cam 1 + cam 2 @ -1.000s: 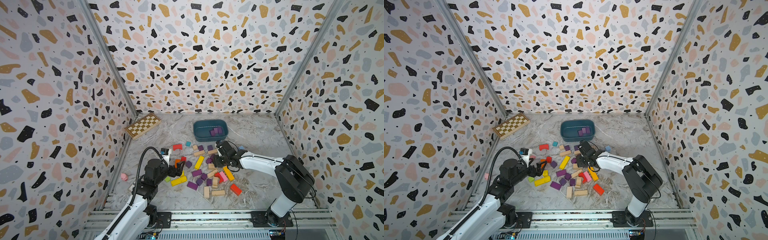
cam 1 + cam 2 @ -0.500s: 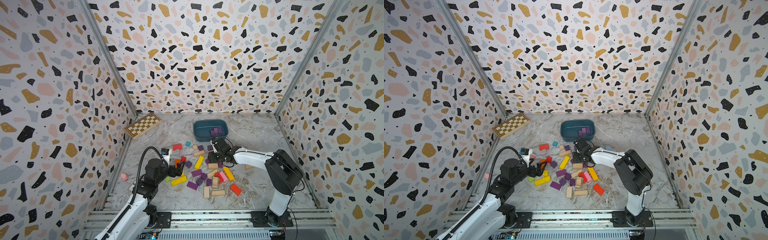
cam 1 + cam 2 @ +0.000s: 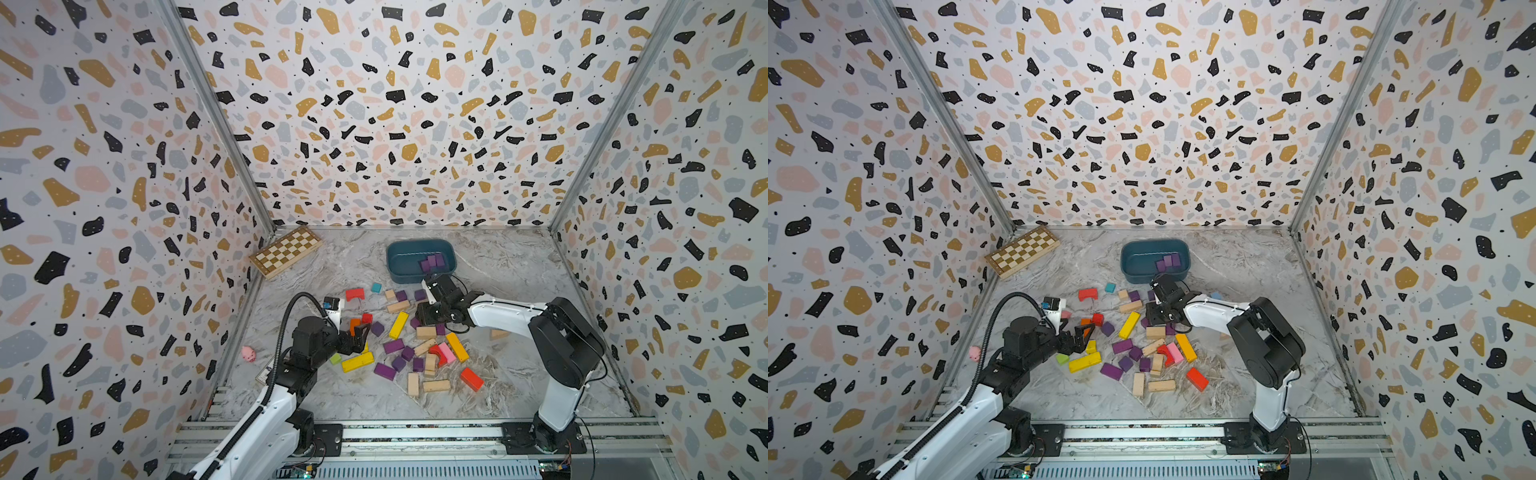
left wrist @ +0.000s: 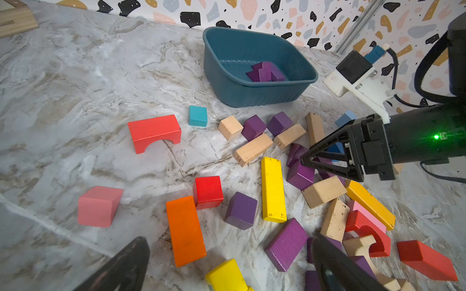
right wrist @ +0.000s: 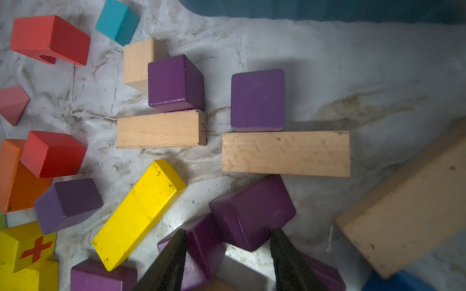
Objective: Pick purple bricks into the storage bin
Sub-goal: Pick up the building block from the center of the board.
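Note:
The teal storage bin (image 3: 405,262) (image 3: 1140,262) (image 4: 239,88) stands at the back with purple bricks (image 3: 432,262) (image 4: 266,71) inside. Several loose purple bricks (image 3: 393,345) (image 4: 240,210) (image 5: 257,99) lie in the pile before it. My right gripper (image 3: 426,320) (image 3: 1154,318) (image 4: 303,161) (image 5: 229,234) is low in the pile, open. One finger rests against a tilted purple brick (image 5: 201,249). A purple cube (image 5: 252,214) lies just past the tips, and bare floor shows between the fingers. My left gripper (image 3: 359,336) (image 3: 1081,336) (image 4: 230,272) hangs wide open above a yellow block, holding nothing.
Plain wood, yellow (image 3: 399,325), red, orange, pink and blue blocks are mixed among the purple ones. A red arch (image 3: 354,294) sits left of the bin. A wooden chessboard (image 3: 286,251) lies at the back left and a small pink toy (image 3: 248,353) by the left wall.
My right gripper has swung left and come down among the purple bricks in front of the bin, its jaws a little narrower. The left arm has not moved.

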